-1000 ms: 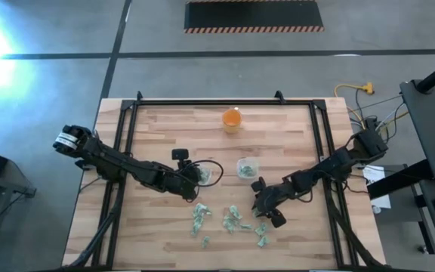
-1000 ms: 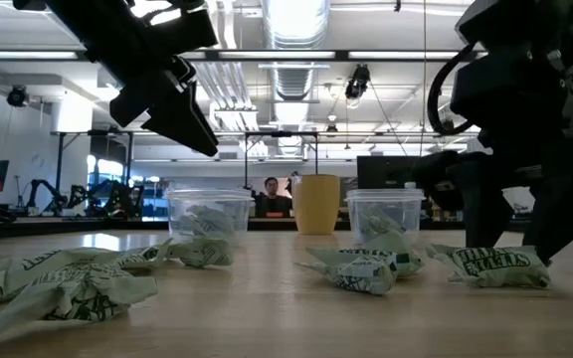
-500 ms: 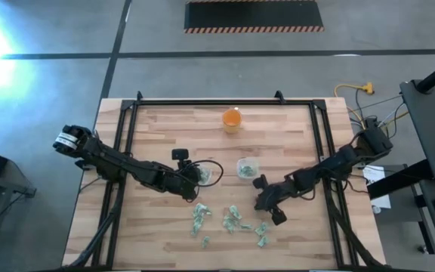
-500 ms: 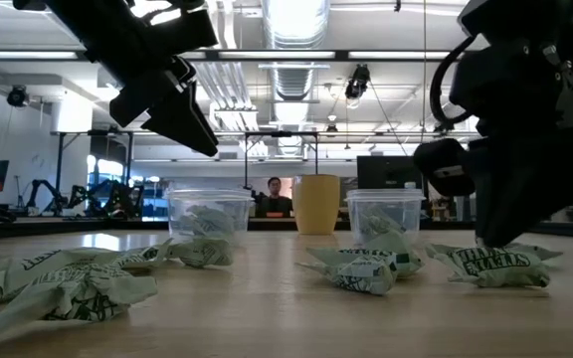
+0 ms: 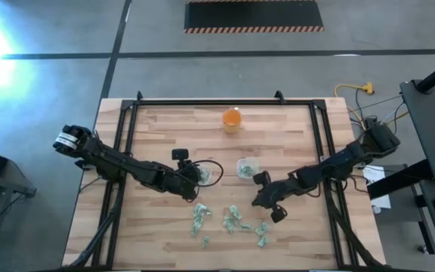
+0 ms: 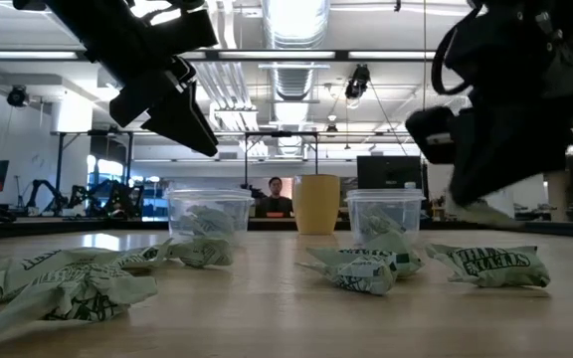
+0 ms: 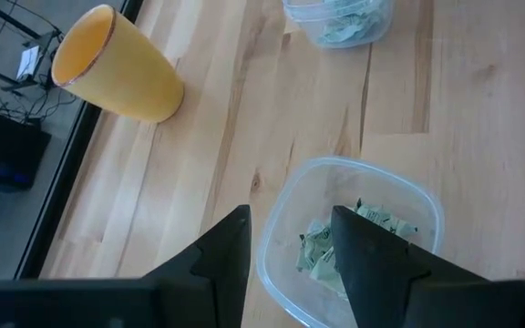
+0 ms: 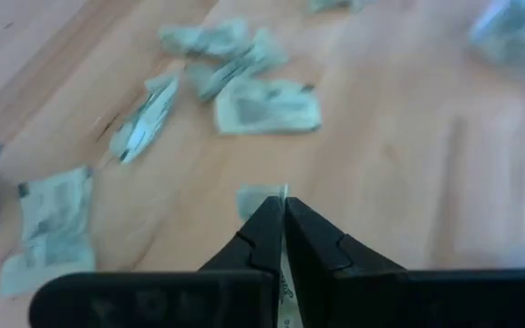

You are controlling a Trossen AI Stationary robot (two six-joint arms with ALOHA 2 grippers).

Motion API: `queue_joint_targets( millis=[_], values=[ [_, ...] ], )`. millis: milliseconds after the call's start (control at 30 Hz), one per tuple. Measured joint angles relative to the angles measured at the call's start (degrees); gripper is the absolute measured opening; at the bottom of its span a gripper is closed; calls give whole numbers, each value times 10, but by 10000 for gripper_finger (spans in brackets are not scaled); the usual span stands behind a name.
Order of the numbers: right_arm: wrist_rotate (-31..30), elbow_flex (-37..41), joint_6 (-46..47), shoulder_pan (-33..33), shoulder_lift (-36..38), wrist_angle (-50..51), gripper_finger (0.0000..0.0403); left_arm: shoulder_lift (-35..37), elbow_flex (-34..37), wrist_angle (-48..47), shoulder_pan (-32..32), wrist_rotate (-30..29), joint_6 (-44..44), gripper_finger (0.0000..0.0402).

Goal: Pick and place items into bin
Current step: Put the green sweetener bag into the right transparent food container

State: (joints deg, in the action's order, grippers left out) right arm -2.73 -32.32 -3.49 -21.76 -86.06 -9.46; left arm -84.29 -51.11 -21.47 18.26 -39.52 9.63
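Right gripper [image 5: 260, 198]: clenched on one pale wrapper [image 8: 283, 196], pinched thin between the closed fingertips [image 8: 267, 223]; lifted off the table [image 5: 157, 125], near the scattered items and on the right-arm side of the right tub [image 5: 246, 168].
Held wrapper: a whitish sliver poking out past the tips in the right wrist view; in the low view a pale scrap [image 6: 480, 211] hanging under the dark gripper body, clear of the wood.
Left gripper [image 7: 285, 246]: released, fingers parted; poised just above the left tub [image 7: 354, 241], one finger [image 7: 231, 251] outside the rim, the other over the inside.
Left tub: clear plastic, beside the right tub on the left-arm side; a few crumpled green pieces [image 7: 335, 251] inside.
Right tub: clear plastic, green pieces inside too; between the orange cup [image 5: 232, 119] and the loose items.
Loose items [image 5: 232, 221]: pale green and whitish crumpled pieces spread on the wood on the near side of the right tub, away from the cup; several apart, some touching.
Orange cup: upright, well apart from the right tub, toward the far edge.
Room behind: a person [image 6: 276, 194] visible past the cup in the low view.
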Motion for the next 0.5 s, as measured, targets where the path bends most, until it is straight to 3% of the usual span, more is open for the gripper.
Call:
queue_joint_targets(
  millis=[167,400,500],
  values=[
    [-80,0,-45,0,47,-1,9,0,0,0,0,0,0,137],
    [-253,0,-130,6,107,-4,8,0,0,0,0,0,0,137],
    [-273,0,-143,24,119,-6,8,0,0,0,0,0,0,137]
  ],
)
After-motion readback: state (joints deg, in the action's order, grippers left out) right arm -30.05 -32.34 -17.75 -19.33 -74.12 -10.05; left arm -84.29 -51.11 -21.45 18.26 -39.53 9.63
